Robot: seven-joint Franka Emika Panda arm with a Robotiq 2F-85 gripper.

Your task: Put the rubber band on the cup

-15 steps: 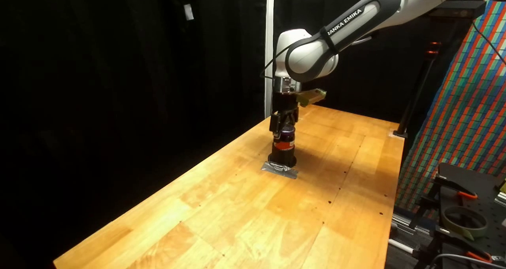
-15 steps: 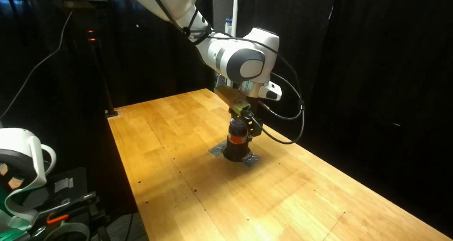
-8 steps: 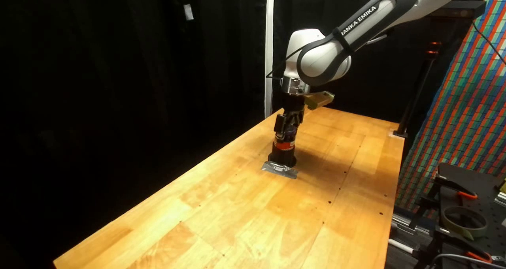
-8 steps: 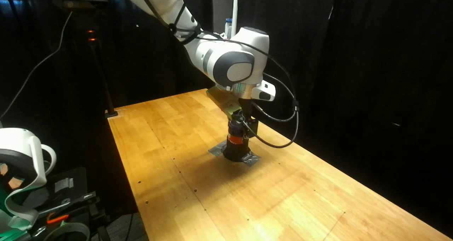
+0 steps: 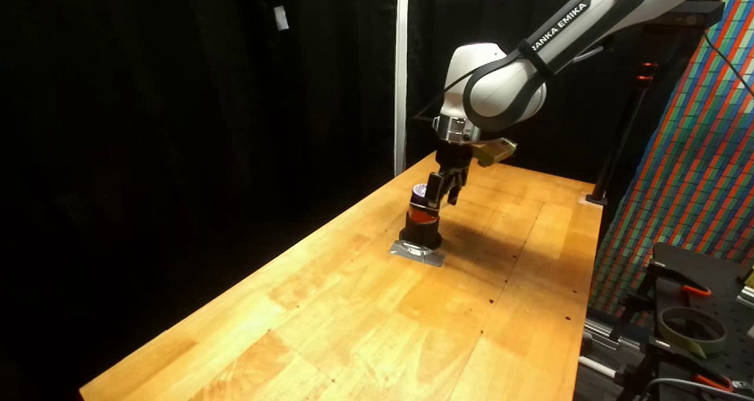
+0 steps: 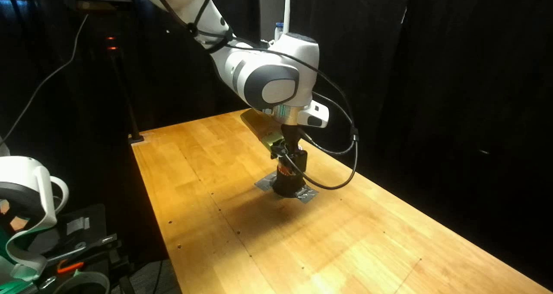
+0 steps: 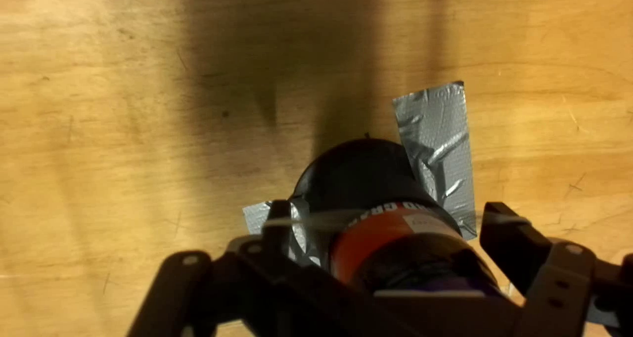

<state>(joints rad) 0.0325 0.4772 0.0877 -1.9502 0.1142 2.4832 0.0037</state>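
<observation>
The cup, a dark upright cylinder with an orange-red band and a purple lid, stands on the table in both exterior views (image 5: 422, 234) (image 6: 288, 184) and in the wrist view (image 7: 366, 178). My gripper (image 5: 443, 203) is open and low beside the cup's upper part. In the wrist view my gripper (image 7: 388, 216) has its fingers wide apart, one on each side of the cup. A thin pale rubber band (image 7: 278, 222) is stretched between the fingertips and passes across the cup's orange part, blurred. I cannot tell whether it touches the cup. In an exterior view the wrist hides the lid.
Silver tape strips (image 5: 417, 254) (image 7: 437, 149) hold the cup's base to the wooden table (image 5: 365, 330). A cable (image 6: 337, 187) loops down from the wrist. A black post (image 6: 125, 95) stands at a table corner. A cart with a tape roll (image 5: 694, 330) is beside the table.
My gripper has moved sideways across the cup's top to beside it, and the lid now shows in an exterior view. The cup and tape have not moved.
</observation>
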